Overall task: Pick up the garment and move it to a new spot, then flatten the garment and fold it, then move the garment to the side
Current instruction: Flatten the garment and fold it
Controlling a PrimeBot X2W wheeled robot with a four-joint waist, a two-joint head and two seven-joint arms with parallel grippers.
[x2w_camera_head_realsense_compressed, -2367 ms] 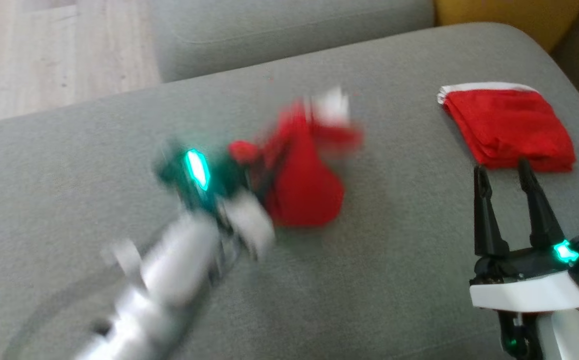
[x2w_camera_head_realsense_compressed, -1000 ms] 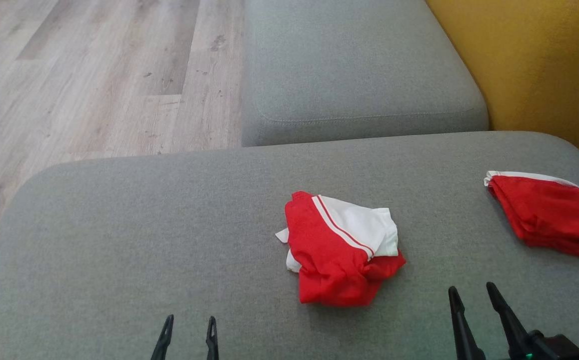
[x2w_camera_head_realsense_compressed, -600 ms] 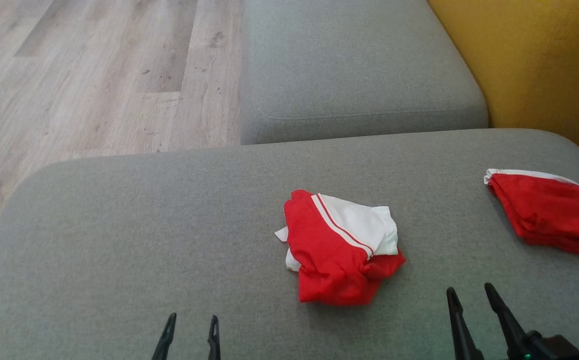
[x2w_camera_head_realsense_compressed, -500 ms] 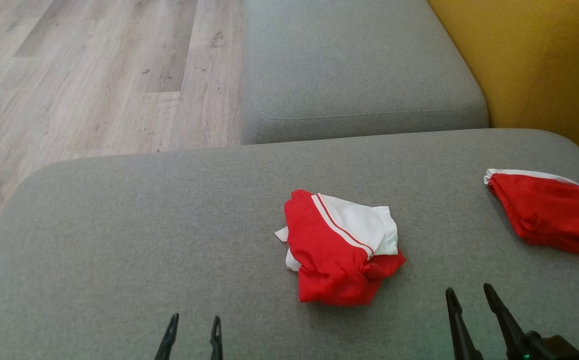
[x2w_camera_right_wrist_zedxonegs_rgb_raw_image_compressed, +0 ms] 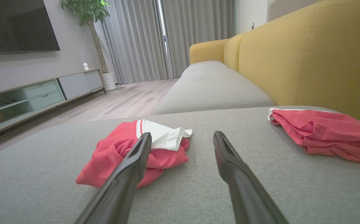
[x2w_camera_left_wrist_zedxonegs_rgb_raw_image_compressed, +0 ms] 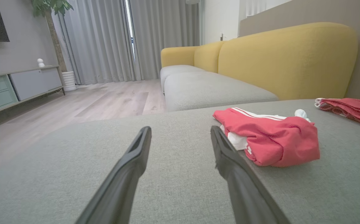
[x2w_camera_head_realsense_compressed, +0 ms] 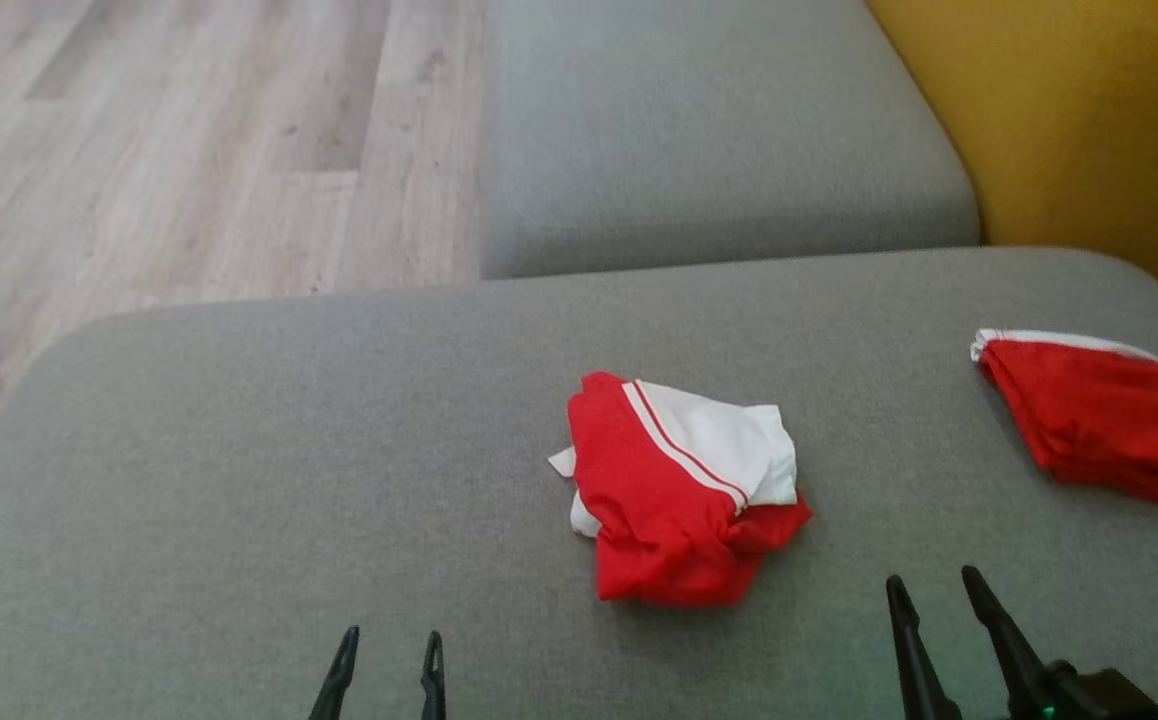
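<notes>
A crumpled red and white garment lies bunched in the middle of the grey sofa cushion. The left wrist view shows the garment to the right of the fingers; in the right wrist view the garment sits to the left, partly behind one finger. My left gripper is open at the bottom edge, well to the left of the cloth and apart from it. My right gripper is open too, below and right of the cloth, holding nothing.
A folded red garment lies near the cushion's right edge. A second grey cushion lies beyond, with the yellow sofa back to the right. Wooden floor drops away on the left.
Earlier my left arm swung over the cushion with the garment near it, then drew back, leaving the cloth lying. In the last second my left gripper moves slightly and the right stays nearly still; the camera has shifted slightly.
</notes>
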